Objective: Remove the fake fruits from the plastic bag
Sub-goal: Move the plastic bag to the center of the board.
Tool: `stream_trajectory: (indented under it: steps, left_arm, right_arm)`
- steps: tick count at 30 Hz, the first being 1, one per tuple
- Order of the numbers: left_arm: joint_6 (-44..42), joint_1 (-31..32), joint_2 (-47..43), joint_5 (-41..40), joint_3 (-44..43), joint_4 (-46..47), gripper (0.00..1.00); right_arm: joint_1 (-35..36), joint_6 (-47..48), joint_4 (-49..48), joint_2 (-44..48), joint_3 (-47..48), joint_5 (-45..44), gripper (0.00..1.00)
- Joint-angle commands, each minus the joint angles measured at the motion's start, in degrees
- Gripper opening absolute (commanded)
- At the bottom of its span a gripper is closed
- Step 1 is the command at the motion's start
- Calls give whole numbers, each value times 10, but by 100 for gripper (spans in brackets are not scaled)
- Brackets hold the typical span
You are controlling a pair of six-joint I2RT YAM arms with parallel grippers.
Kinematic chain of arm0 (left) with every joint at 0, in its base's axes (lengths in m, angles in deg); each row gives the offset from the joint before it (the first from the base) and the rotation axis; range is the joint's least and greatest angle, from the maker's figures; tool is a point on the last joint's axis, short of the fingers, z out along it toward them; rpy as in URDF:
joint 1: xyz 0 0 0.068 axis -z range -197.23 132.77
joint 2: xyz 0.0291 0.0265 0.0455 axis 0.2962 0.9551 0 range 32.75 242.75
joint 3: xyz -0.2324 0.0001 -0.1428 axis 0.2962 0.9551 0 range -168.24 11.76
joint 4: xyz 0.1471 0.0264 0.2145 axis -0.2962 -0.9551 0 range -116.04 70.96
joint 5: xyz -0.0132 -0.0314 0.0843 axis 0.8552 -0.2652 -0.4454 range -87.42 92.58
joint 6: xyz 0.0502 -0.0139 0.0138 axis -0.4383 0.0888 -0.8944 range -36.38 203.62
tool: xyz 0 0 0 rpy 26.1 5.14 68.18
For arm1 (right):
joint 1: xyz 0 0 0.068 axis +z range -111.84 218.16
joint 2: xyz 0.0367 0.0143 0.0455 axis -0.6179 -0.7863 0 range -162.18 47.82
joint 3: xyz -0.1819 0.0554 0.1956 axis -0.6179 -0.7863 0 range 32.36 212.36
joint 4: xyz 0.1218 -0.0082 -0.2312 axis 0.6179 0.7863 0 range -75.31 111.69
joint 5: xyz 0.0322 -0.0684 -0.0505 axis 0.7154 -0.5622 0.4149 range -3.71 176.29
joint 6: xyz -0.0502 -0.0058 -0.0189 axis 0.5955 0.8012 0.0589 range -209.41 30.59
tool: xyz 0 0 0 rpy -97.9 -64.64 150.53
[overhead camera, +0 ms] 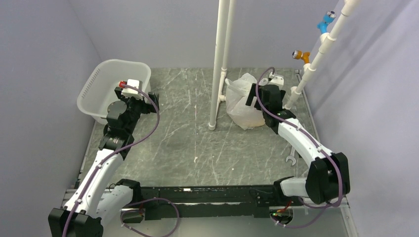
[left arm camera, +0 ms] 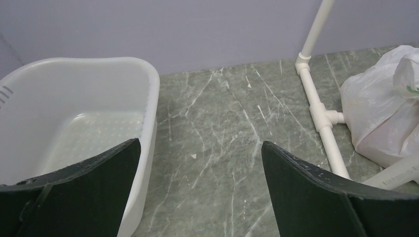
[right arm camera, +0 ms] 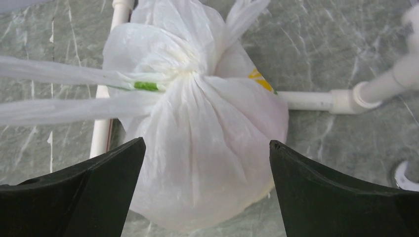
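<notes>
The plastic bag point(overhead camera: 242, 101) lies on the table at the back right, against the foot of a white pipe stand. It is translucent white, knotted at its handles point(right arm camera: 183, 74), with a bit of yellow and green print showing. The fake fruits are hidden inside it. My right gripper point(overhead camera: 255, 95) is open and hangs just above the bag point(right arm camera: 197, 128), one finger on each side of it point(right arm camera: 206, 142). My left gripper point(overhead camera: 149, 98) is open and empty point(left arm camera: 200, 143) beside the white tub. The bag also shows at the right of the left wrist view point(left arm camera: 380, 108).
A rigid white perforated tub point(overhead camera: 101, 74) stands at the back left, its rim point(left arm camera: 150, 89) next to my left finger. A white pipe stand point(overhead camera: 220, 59) rises mid-table, with floor pipes point(left arm camera: 318, 106) beside the bag. A wrench point(overhead camera: 291, 159) lies near the right arm.
</notes>
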Motion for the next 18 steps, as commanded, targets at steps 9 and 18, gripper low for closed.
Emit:
stream_trajectory:
  steps: [9,18]
  left_arm:
    - [-6,3,14,49,-39,1,99]
    - [-7,3,14,46,-43,-2,99]
  right_arm:
    - [-27,16,-3,-108,88,121,78]
    - [-26,-8,1,-115,51,131,43]
